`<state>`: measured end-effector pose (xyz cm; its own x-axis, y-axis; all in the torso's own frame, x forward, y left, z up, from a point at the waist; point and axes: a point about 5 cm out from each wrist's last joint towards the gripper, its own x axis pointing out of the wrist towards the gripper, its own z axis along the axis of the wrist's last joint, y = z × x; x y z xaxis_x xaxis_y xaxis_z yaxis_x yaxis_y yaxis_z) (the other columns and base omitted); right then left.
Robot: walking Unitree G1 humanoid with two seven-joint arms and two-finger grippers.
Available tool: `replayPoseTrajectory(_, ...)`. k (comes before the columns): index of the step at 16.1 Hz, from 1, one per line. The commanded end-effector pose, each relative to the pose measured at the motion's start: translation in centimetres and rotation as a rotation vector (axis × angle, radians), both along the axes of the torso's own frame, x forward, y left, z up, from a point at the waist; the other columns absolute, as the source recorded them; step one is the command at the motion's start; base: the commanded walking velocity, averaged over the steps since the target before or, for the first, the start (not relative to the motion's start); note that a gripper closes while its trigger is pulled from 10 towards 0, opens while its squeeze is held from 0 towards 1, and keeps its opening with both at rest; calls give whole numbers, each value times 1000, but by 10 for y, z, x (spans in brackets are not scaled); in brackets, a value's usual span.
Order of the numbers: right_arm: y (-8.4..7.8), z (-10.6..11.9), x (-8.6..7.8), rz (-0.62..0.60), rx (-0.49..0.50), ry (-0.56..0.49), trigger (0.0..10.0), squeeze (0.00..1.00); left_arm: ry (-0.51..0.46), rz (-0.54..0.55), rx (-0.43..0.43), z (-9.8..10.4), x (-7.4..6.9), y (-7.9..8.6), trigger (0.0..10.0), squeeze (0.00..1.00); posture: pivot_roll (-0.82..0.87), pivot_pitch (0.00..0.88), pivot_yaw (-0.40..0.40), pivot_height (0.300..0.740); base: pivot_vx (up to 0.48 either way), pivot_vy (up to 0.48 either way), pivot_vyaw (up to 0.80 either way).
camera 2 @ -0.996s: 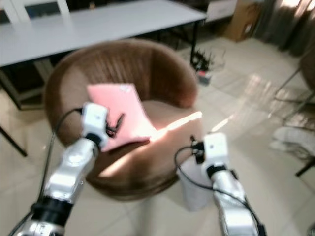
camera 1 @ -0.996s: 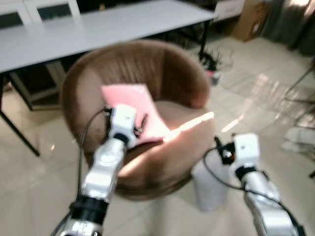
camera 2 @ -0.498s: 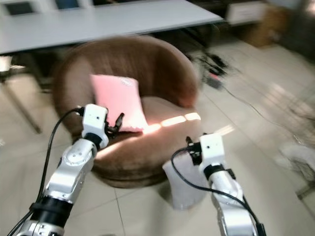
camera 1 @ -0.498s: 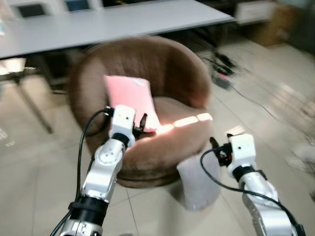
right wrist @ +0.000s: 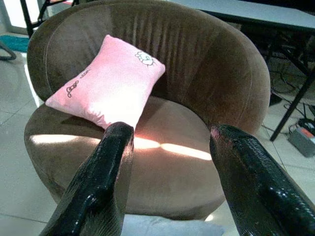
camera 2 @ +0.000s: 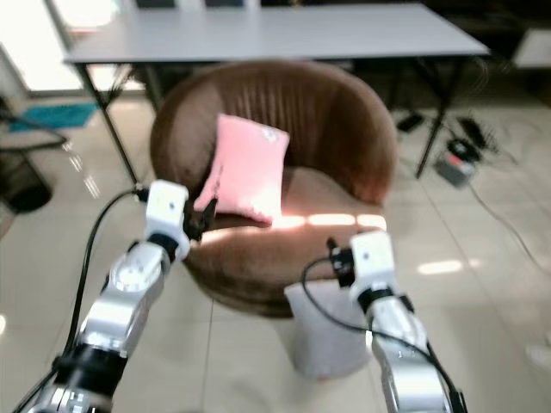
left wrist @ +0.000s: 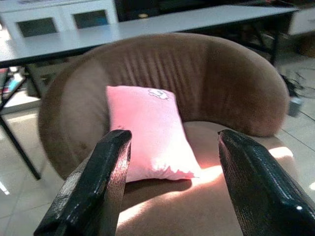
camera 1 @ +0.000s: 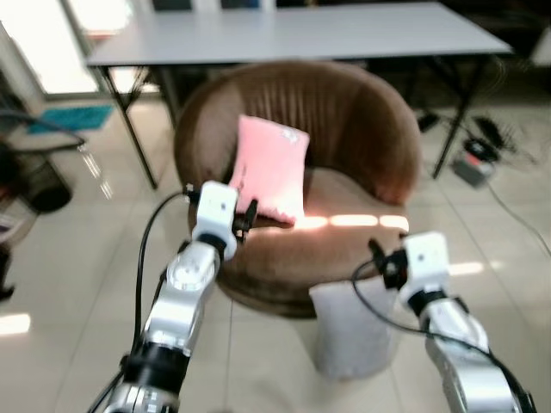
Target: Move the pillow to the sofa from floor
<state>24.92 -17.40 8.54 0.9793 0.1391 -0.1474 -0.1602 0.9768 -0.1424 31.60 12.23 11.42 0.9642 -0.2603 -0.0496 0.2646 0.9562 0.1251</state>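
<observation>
On the sofa seat: a pink pillow [camera 1: 270,169] stands propped against the curved brown backrest, resting on the cushion.
Sofa: a round brown tub-shaped sofa [camera 1: 362,129] on a pale tiled floor [camera 1: 77,258].
Left gripper: the left gripper [left wrist: 170,182] is held before the sofa's front edge, fingers spread wide, holding nothing, apart from the pillow.
Right gripper: the right gripper [right wrist: 170,179] is raised near the sofa front, fingers spread apart and empty.
Behind the sofa: a long white worktop [camera 1: 293,30] on dark legs.
Floor by the sofa front: a pale cushion-like object [camera 1: 353,331], blurred.
</observation>
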Motion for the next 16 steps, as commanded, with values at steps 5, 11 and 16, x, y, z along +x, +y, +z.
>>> replayPoseTrajectory(5, 6, 3, 1, 20, 11, -13, 10000, 0, 1, 27, 14, 0, 1, 8, 10000, 0, -94, 0, 51, 740, 0, -480, 800)
replayPoseTrajectory(11, 6, 2, 1, 18, 10, -14, 10000, 0, -3, 20, 18, 0, 0, 9, 10000, 0, -91, 0, 49, 740, 0, -480, 800)
replayPoseTrajectory(16, 4, -1, 1, -8, 17, -2, 10000, 0, -3, 14, 20, -1, -1, 8, 10000, 0, -92, 0, 52, 740, 0, -480, 160)
